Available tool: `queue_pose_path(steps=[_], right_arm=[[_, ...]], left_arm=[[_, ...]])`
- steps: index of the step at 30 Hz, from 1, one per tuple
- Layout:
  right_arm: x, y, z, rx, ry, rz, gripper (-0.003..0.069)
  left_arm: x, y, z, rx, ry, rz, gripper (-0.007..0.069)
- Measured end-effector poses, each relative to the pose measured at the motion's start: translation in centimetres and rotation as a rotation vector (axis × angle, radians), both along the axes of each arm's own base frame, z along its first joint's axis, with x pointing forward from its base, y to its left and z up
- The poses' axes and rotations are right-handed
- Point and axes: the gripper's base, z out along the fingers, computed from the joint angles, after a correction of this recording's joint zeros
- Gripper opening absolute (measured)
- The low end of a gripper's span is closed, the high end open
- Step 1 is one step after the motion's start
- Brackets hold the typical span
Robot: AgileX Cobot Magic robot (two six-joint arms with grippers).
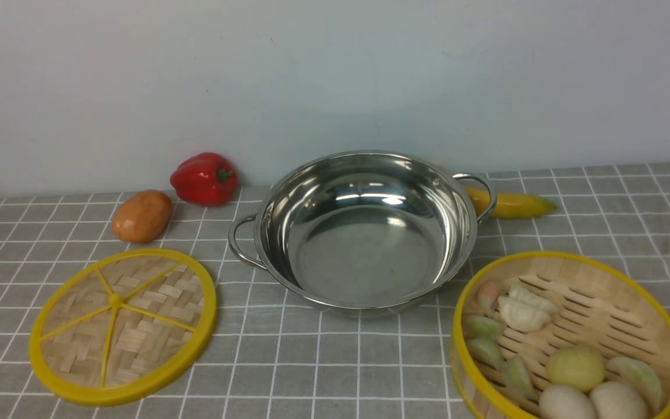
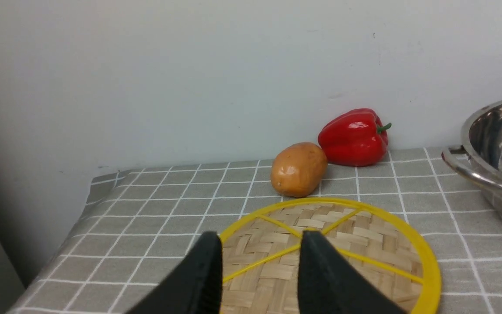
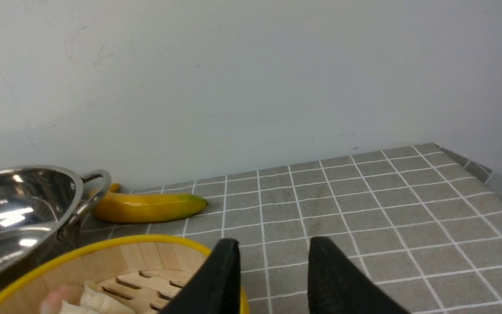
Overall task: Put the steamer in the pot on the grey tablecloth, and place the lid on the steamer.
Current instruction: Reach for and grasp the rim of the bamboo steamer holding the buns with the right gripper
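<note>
The shiny steel pot (image 1: 364, 256) stands empty mid-table on the grey tablecloth (image 1: 335, 361). To its left the flat woven lid (image 1: 123, 326) lies on the cloth. At the front right stands the steamer (image 1: 602, 273), with dumplings and buns on its slatted floor. In the left wrist view my left gripper (image 2: 259, 237) hangs open over the lid (image 2: 364, 235), nothing between its black fingers. In the right wrist view my right gripper (image 3: 273, 244) is open beside the steamer (image 3: 146, 255); one finger is in line with its yellow rim, the other over bare cloth. Neither arm shows clearly in the front view.
A red pepper (image 1: 204, 177) and a potato (image 1: 142, 215) lie behind the lid near the wall. A banana (image 1: 512, 203) lies behind the pot's right handle. The cloth's left edge (image 2: 89, 192) drops off beyond the lid.
</note>
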Motion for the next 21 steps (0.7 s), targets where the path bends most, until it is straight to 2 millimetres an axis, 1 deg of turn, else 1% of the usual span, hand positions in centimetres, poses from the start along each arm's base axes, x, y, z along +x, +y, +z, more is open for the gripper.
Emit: queue_pose_path(steps=[1,3,4,5,6,7,9,13,21], right_arm=[[0.0,0.1,0.1,0.086,-0.015,0.001,0.0242],[0.0,0.1,0.2,0.258,-0.045,0.003,0.0242],[0.0,0.2,0.2,0.279,-0.047,0.004,0.0242],[0.0,0.3,0.3,0.458,-0.067,0.007,0.0242],[0.0,0.3,0.3,0.527,-0.075,0.008,0.0242],[0.0,0.3,0.3,0.614,-0.083,0.010,0.0242],[0.0,0.4,0.3,0.706,-0.092,0.012,0.0242],[0.0,0.3,0.6,0.764,-0.123,0.009,0.0242],[0.0,0.1,0.9,0.781,-0.169,0.002,0.0242]], left_arm=[[0.0,-0.1,0.1,-0.062,-0.015,-0.003,0.0243],[0.1,-0.3,0.4,-0.254,-0.078,-0.016,0.0243],[0.1,-0.3,0.5,-0.277,-0.084,-0.017,0.0243],[0.1,-0.5,0.9,-0.493,-0.147,-0.029,0.0243],[0.1,-0.5,1.0,-0.573,-0.167,-0.033,0.0243],[0.1,-0.6,1.1,-0.689,-0.190,-0.036,0.0243],[0.1,-0.6,1.2,-0.808,-0.212,-0.037,0.0243],[0.1,-0.6,1.4,-0.884,-0.229,-0.040,0.0243],[0.1,-0.6,1.5,-0.892,-0.244,-0.044,0.0243]])
